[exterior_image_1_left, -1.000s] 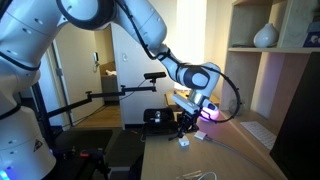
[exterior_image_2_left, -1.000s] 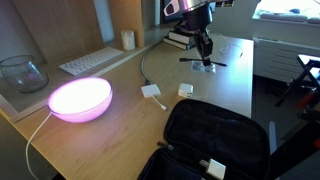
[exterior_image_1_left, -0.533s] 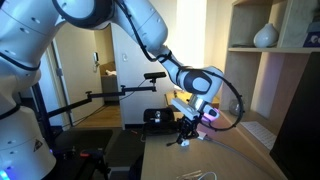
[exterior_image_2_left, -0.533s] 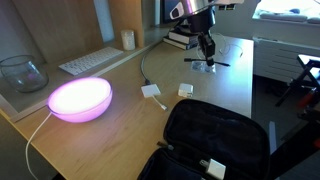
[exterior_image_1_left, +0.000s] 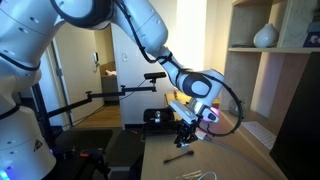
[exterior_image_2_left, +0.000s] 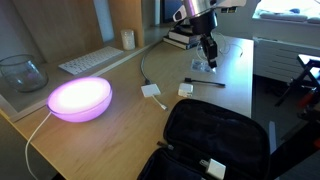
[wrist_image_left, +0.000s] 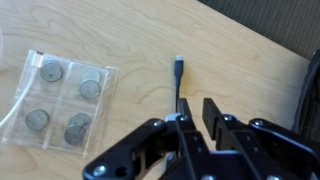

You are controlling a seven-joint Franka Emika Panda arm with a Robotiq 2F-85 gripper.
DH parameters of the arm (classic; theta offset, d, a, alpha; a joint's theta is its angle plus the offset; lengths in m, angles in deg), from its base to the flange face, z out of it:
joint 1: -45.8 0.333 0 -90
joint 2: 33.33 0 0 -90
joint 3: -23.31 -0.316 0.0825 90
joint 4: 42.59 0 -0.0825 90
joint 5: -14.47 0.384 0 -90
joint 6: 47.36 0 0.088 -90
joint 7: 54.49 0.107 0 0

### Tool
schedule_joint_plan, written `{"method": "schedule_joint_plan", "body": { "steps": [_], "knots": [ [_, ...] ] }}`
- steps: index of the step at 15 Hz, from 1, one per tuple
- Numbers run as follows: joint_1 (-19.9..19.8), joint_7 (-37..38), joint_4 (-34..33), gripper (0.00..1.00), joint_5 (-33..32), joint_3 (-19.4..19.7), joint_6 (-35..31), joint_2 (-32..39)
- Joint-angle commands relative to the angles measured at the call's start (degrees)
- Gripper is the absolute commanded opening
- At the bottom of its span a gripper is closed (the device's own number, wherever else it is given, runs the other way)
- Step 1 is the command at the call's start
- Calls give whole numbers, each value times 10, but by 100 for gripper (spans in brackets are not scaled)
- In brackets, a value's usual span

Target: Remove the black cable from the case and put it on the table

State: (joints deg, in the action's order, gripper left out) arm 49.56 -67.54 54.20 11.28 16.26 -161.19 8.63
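The thin black cable [wrist_image_left: 178, 88] lies flat on the light tan wooden tabletop [wrist_image_left: 245, 70], one end beneath the dark tool [wrist_image_left: 197, 118], whose jaws stand slightly spread, pinching nothing. A clear plastic packet of round grey discs [wrist_image_left: 60, 95] lies left of it in the wrist view; the low black rounded case [exterior_image_2_left: 215, 128] sits nearer, well apart.

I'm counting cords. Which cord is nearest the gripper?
The thin black cable, lying on the table just below the gripper; the white cords lie farther off.
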Motion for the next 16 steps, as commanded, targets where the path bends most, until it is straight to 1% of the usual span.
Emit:
{"method": "schedule_joint_plan", "body": {
  "steps": [1,2,4,7,8,11,12,16],
  "knots": [
    [1,10,22,54,13,-2,-12,-20],
    [1,9,22,62,14,-2,-12,-20],
    [3,10,23,76,15,-3,-13,-20],
    [5,9,24,98,14,-4,-14,-21],
    [5,8,23,100,15,-5,-13,-21],
    [8,8,25,100,15,-9,-18,-22],
    [8,-1,-2,100,7,-6,0,1],
    [9,-1,-2,100,7,-7,-2,1]
  ]
}}
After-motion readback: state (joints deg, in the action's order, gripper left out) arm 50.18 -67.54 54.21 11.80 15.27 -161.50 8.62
